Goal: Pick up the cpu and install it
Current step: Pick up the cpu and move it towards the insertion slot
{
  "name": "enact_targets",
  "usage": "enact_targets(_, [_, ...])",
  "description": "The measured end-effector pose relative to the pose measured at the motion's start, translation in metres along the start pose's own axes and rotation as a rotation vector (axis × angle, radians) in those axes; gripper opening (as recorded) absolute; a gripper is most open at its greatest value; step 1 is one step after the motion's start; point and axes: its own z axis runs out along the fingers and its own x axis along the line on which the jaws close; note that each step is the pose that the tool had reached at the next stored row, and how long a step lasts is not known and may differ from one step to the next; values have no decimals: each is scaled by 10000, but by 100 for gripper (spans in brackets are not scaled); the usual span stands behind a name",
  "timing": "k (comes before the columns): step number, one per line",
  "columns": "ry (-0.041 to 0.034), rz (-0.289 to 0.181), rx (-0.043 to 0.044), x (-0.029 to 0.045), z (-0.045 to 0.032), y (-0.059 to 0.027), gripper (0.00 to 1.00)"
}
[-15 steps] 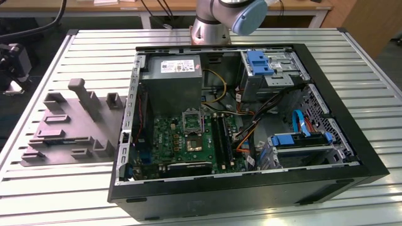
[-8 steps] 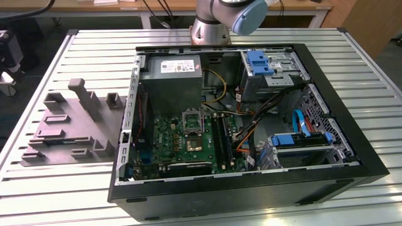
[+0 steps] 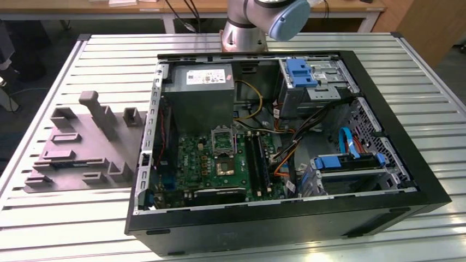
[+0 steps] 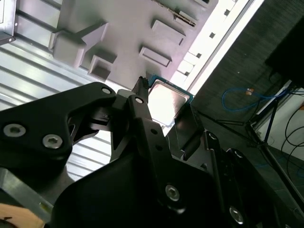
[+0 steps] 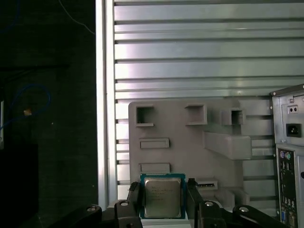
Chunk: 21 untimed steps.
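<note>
The cpu, a small square chip with a pale metal top and a green rim, sits between the two black fingers of my gripper, which is shut on it. In the second wrist view the cpu shows bright between the same fingers of the gripper. It hangs well above the grey fixture plate. The green motherboard lies in the open case, with a silver socket frame near its middle. The arm rises at the back of the table.
The grey fixture plate with raised blocks lies at the exterior view's left of the black computer case. Inside the case are a big grey power supply, blue drive brackets and loose cables. The table edge borders dark floor.
</note>
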Motion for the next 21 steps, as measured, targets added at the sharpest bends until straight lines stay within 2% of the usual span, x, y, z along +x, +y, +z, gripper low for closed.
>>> enact_targets(9, [1, 0, 0, -4, -4, 1, 47])
enact_targets(21, [-2, 1, -1, -91, -2, 5, 47])
